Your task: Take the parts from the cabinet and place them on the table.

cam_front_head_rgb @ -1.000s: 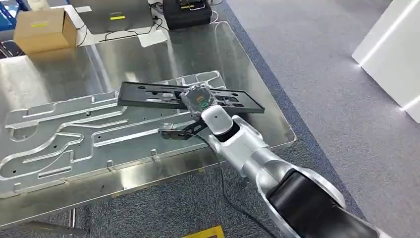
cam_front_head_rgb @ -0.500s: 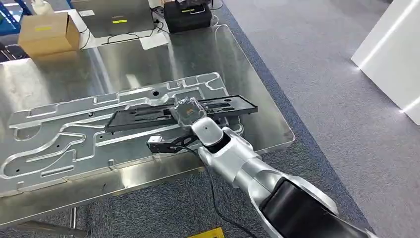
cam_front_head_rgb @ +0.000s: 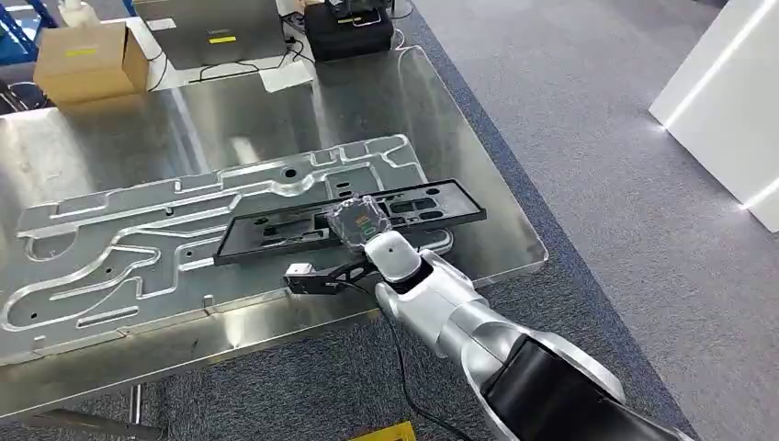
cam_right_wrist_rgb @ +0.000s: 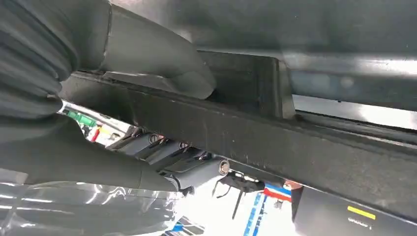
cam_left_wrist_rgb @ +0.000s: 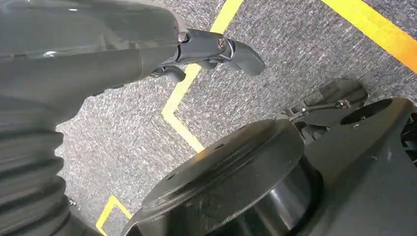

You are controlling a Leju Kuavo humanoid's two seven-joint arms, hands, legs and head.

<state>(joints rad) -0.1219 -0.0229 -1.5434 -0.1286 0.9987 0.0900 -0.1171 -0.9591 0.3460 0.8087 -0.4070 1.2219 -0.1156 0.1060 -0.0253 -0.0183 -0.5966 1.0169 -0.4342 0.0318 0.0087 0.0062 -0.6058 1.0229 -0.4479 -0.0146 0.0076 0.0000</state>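
Standing on grey carpet (cam_front_head_rgb: 588,138), with a white panel (cam_front_head_rgb: 726,101) off to the right: a polished steel bench (cam_front_head_rgb: 276,101), carrying a large machined aluminium plate (cam_front_head_rgb: 138,243) full of routed channels, and behind it a cardboard box (cam_front_head_rgb: 87,57), a grey case (cam_front_head_rgb: 216,28) and a black device (cam_front_head_rgb: 344,23) at the far edge. Reaching in from the lower right, across the near bench edge: the right hand (cam_front_head_rgb: 354,220), grasping a long black slotted part (cam_front_head_rgb: 276,230) near its middle, probably so the length balances to both sides rather than drooping from one end. Seen from the right wrist, clamping with the thick thumb (cam_right_wrist_rgb: 162,59) on one face of the bar (cam_right_wrist_rgb: 295,147) and the darker fingers (cam_right_wrist_rgb: 162,150) curling along the other, a pinch suited to a thin flat piece. Lying nearly level over the aluminium plate, tilting slightly with the right end farther back; touching the plate or hovering just above it, impossible to say. Judging by that low, flat attitude, setting down rather than carrying. Hanging over the floor beside yellow tape lines (cam_left_wrist_rgb: 196,83): the left hand (cam_left_wrist_rgb: 211,49), holding nothing, fingers looking loosely curled, though open or clenched cannot be told from this angle.
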